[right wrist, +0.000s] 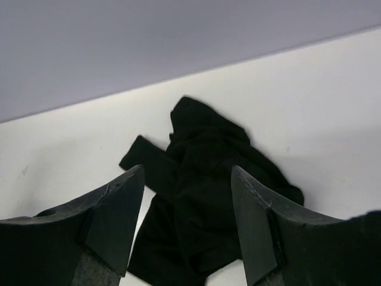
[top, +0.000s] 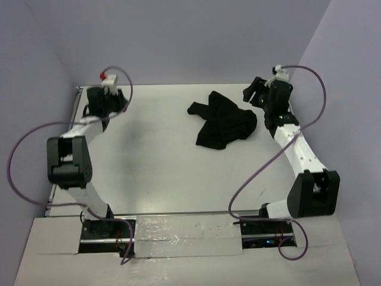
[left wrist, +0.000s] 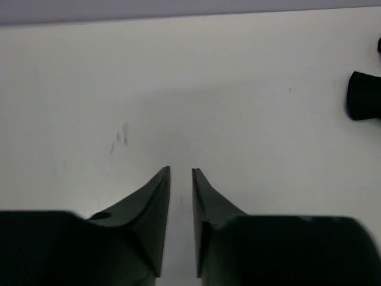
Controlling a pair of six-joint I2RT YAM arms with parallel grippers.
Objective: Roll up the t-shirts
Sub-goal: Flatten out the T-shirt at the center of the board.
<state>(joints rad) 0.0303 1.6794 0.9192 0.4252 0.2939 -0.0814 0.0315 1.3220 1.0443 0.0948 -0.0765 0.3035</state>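
Lavender walls close in a white table on three sides. The only thing lying on the table is the black t-shirt.

The right pincer is released, its two fingers spread wide with nothing between them. The t-shirt lies directly ahead of and below this pincer. In the right wrist view, the crumpled cloth fills the gap between the fingertips and spreads past them towards the wall. It is bunched in an uneven heap, not laid flat. One narrow flap of cloth sticks out to the left of the pincer, and a rounded fold rises at the far end. From above, the heap sits just beside the pincer, on its inner side. I cannot tell whether the fingertips touch the cloth.

The left pincer is well apart from the t-shirt, over bare table near the far left corner. Its fingers are drawn close together, leaving only a narrow slit, and they grasp nothing. A few faint grey scuffs mark the table ahead of this pincer, slightly to its left. A dark edge of the t-shirt shows far off to its right, at the border of the left wrist view.

A purple cable loops from each arm down to the near edge of the table.
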